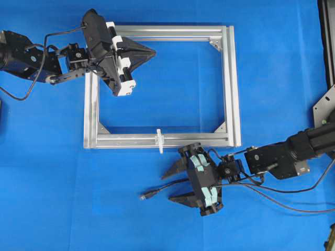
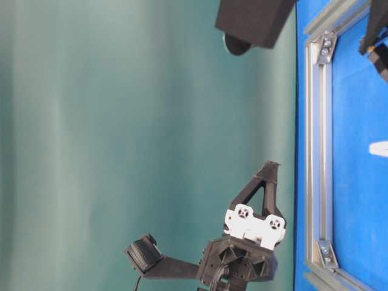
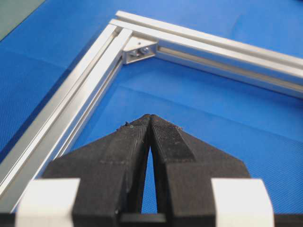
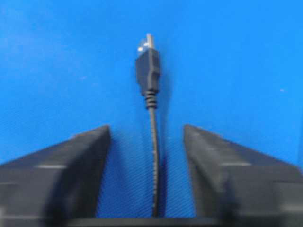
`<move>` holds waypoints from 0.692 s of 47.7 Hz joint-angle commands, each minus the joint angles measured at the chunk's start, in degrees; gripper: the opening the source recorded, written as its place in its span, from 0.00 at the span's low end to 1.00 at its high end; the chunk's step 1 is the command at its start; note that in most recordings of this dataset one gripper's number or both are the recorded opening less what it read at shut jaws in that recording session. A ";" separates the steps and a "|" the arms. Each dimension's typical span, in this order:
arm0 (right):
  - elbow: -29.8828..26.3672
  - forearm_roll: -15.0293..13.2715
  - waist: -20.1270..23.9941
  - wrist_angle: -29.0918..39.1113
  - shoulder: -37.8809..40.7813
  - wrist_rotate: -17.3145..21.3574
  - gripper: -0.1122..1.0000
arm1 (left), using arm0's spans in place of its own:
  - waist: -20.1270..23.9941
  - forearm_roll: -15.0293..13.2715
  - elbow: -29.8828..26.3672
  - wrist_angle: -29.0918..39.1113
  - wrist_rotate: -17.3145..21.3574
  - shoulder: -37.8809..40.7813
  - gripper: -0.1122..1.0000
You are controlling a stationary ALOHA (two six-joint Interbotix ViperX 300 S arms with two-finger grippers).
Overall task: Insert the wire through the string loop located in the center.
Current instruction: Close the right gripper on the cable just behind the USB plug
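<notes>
Right pincer [image 4: 147, 142], matte black fingers parted, straddles the thin black ribbed wire [image 4: 153, 142]; left pincer [image 3: 150, 120] clenched at 11 o'clock.

Left pincer [image 1: 153, 52] closed, right pincer [image 1: 166, 186] — fingers apart

In the right wrist view the right tool [image 4: 147, 156] is blurred, and the wire [image 4: 152, 142] is cut off at the bottom edge between its fingers. In the table-level view the string loop [image 2: 379, 148] is cropped by the right edge. The frame [image 3: 85, 85] is cropped in the left wrist view.
</notes>
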 commanded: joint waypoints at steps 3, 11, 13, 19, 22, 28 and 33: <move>-0.53 0.18 -0.26 -1.05 -0.79 -0.18 0.34 | -0.18 0.18 -0.53 -0.26 -0.09 -1.76 0.10; -0.44 0.09 -0.18 -1.23 -0.79 -0.18 0.10 | -0.18 0.18 -0.53 -0.26 -0.09 -1.76 0.10; -0.53 0.09 -0.26 -1.23 -0.79 -0.18 0.09 | -0.26 0.18 -0.53 -0.26 -0.09 -1.76 0.10; -0.62 0.18 -0.26 -1.05 -0.79 -0.18 0.09 | -0.26 0.18 -0.53 -0.26 -0.09 -1.76 0.10; -0.62 0.18 -0.18 -1.05 -0.79 -0.18 0.09 | -0.26 0.18 -0.53 -0.26 -0.09 -1.76 0.10; -0.62 0.09 -0.26 -0.97 -0.79 -0.18 0.09 | -0.26 0.09 -0.53 -0.26 -0.09 -1.76 0.10; -0.53 0.18 -0.18 -0.88 -1.05 -0.09 0.09 | -0.26 0.18 -0.53 -0.26 -0.09 -1.76 0.10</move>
